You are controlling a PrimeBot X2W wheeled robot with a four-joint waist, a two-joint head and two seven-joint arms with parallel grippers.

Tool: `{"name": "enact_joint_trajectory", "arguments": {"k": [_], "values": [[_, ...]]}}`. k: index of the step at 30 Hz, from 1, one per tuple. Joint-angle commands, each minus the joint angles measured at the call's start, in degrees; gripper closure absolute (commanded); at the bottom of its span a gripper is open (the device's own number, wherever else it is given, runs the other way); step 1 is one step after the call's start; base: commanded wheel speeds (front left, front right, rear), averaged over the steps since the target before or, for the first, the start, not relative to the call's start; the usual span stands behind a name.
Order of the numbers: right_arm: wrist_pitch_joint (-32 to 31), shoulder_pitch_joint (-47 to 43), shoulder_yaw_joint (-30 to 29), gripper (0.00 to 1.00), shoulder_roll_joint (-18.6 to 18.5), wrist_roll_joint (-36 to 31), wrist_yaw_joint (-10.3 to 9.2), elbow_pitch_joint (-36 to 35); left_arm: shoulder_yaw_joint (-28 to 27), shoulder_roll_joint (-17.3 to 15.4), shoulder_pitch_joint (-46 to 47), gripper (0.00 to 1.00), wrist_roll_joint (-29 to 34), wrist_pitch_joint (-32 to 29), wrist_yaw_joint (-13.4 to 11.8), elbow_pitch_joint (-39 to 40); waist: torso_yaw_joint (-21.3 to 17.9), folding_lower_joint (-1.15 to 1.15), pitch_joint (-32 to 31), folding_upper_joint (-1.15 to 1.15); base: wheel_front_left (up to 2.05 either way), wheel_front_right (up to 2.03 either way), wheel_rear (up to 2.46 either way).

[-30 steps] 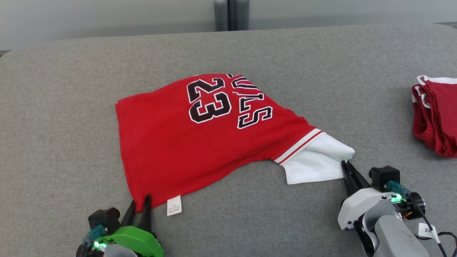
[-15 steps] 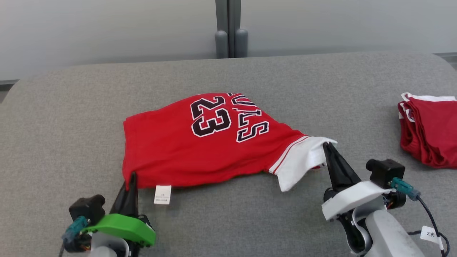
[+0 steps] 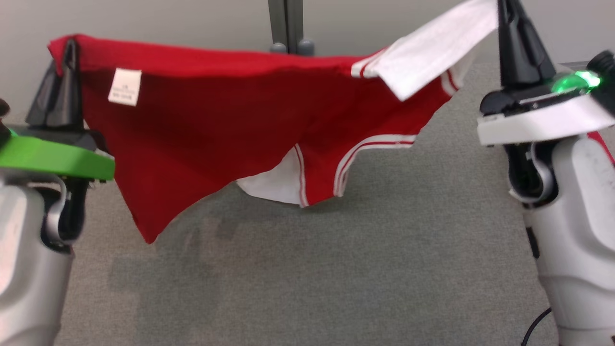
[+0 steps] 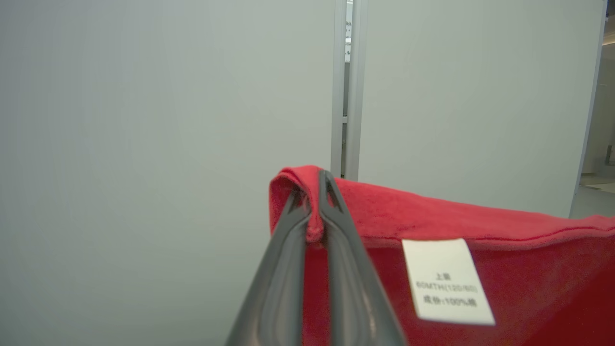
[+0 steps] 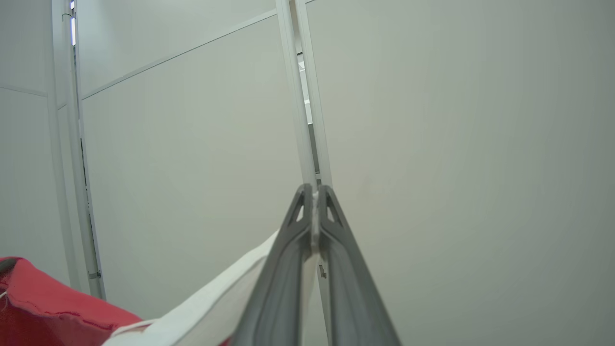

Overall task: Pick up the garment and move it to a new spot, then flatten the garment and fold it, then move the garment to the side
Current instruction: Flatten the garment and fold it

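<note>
Above grey surface (image 3: 384, 269): garment (image 3: 216, 129), long axis horizontal, left-right

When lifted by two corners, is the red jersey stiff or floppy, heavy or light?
Likely floppy: the red jersey sags between the left gripper and right gripper, its lower edge hanging loose. Probably light, since two pinches carry it. The white sleeve may slip; little cloth sits between the fingers.

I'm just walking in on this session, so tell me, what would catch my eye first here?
A red garment hangs stretched in the air above the grey surface, its lower edge sagging. The left gripper pinches its red corner by a white label; the right gripper pinches its white end.
</note>
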State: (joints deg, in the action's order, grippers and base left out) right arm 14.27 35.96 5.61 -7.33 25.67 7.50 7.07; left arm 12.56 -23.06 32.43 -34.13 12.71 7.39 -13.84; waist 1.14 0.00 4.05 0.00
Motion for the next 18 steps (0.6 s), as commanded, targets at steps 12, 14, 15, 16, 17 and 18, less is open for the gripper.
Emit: {"name": "enact_joint_trajectory", "arguments": {"k": [12, 14, 15, 16, 17, 18], "values": [[-5.5, 22.1, -2.6, 1.0, -4.2, -8.3, -0.04, 3.7, 4.3, -6.2, 16.3, 1.0, -4.1, -7.2, 0.2, -0.3, -1.5, 0.0, 8.4, 0.0, 0.0, 0.0, 0.0], [-5.2, 26.0, -3.4, 1.0, -3.7, -10.2, -0.04, 6.1, 4.8, -6.4, 18.9, 1.0, -4.4, -7.2, 0.2, -1.6, -1.8, 0.0, 10.7, 0.0, 0.0, 0.0, 0.0], [-5.0, 27.7, -3.9, 1.0, -3.5, -11.4, -0.04, 7.4, 5.2, -6.3, 20.2, 1.0, -4.4, -7.1, 0.1, -2.4, -1.9, 0.0, 11.6, 0.0, 0.0, 0.0, 0.0], [-4.8, 30.0, -4.4, 1.0, -3.3, -13.0, -0.04, 8.8, 5.1, -6.2, 22.0, 1.0, -4.7, -7.0, 0.1, -3.4, -2.0, 0.0, 13.0, 0.0, 0.0, 0.0, 0.0], [-4.5, 32.0, -4.9, 1.0, -3.0, -14.1, -0.05, 10.1, 5.1, -6.2, 23.6, 1.0, -4.7, -6.8, 0.1, -4.3, -2.1, 0.0, 14.1, 0.0, 0.0, 0.0, 0.0], [-4.1, 34.2, -5.4, 1.0, -2.5, -15.8, -0.05, 11.7, 5.1, -6.0, 25.5, 1.0, -4.6, -6.5, 0.1, -5.8, -2.2, 0.0, 15.3, 0.0, 0.0, 0.0, 0.0]]}}
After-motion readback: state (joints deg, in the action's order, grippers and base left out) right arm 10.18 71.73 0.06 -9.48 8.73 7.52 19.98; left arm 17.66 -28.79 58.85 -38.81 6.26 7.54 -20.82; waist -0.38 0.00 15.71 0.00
